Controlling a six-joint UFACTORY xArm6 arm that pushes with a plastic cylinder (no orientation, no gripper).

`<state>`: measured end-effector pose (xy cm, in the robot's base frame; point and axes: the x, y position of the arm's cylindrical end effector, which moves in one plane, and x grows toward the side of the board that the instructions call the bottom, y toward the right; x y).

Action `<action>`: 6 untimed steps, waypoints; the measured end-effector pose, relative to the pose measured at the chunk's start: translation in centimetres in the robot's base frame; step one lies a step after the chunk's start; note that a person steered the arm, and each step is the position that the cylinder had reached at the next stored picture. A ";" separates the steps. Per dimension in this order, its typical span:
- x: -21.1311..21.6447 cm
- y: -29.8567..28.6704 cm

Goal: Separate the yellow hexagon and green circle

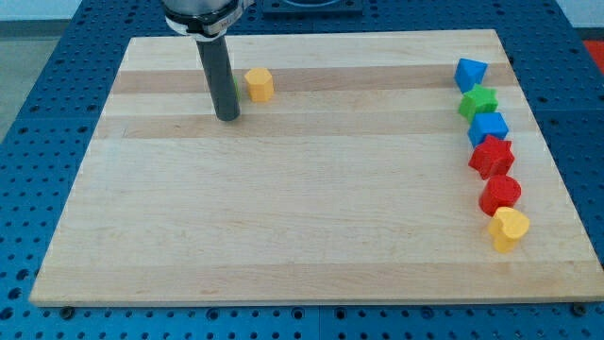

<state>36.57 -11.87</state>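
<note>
The yellow hexagon (259, 84) sits near the view's top, left of centre, on the wooden board (283, 208). My tip (226, 117) stands just left of it and a little lower, with a small gap between them. A green circle shows just barely behind my tip. The other green block is a green star (478, 102) at the view's right.
A column of blocks runs down the view's right edge: a blue block (470, 73), the green star, a blue block (489, 127), a red star (492, 157), a red block (500, 194) and a yellow heart (509, 228). Blue pegboard surrounds the board.
</note>
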 end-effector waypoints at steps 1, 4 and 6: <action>-0.2 1.9; -1.3 2.9; -1.5 3.7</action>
<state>35.12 -8.13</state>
